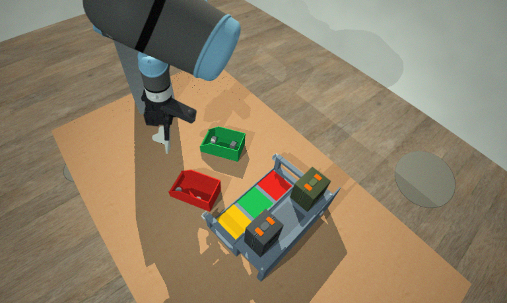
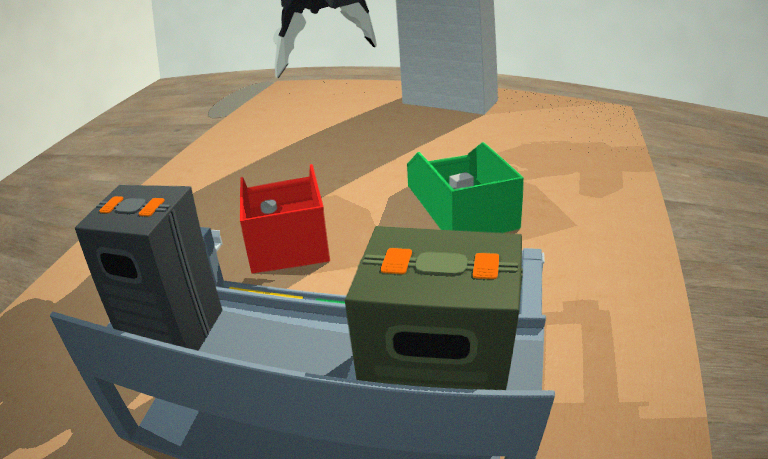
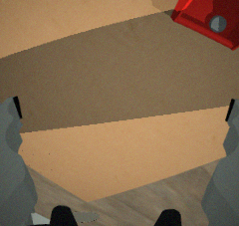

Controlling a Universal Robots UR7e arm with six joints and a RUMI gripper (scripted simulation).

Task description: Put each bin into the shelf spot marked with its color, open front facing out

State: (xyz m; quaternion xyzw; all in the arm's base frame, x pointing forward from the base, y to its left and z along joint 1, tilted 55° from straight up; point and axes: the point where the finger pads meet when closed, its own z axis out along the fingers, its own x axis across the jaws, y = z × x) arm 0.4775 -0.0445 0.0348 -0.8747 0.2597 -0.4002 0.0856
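A red bin (image 1: 211,193) (image 2: 286,242) (image 3: 203,9) stands upright on the table with small grey parts in it. A green bin (image 1: 220,152) (image 2: 488,208) stands upright behind it, nearer the arm's base side, also with grey parts. The blue-grey shelf (image 1: 295,230) (image 2: 294,397) has a yellow mark (image 1: 233,221), a green mark (image 1: 255,202) and a red mark (image 1: 274,185) on its lower board; no bin stands on them. My gripper (image 2: 326,58) (image 3: 122,99) is open and empty, high above the table, off to the side of both bins.
On the shelf's upper board stand a dark grey case (image 1: 263,234) (image 2: 150,273) at the yellow end and an olive green case (image 1: 310,189) (image 2: 433,312) at the red end. The shelf's end walls rise beside the marks. A grey pillar (image 2: 444,46) stands at the back.
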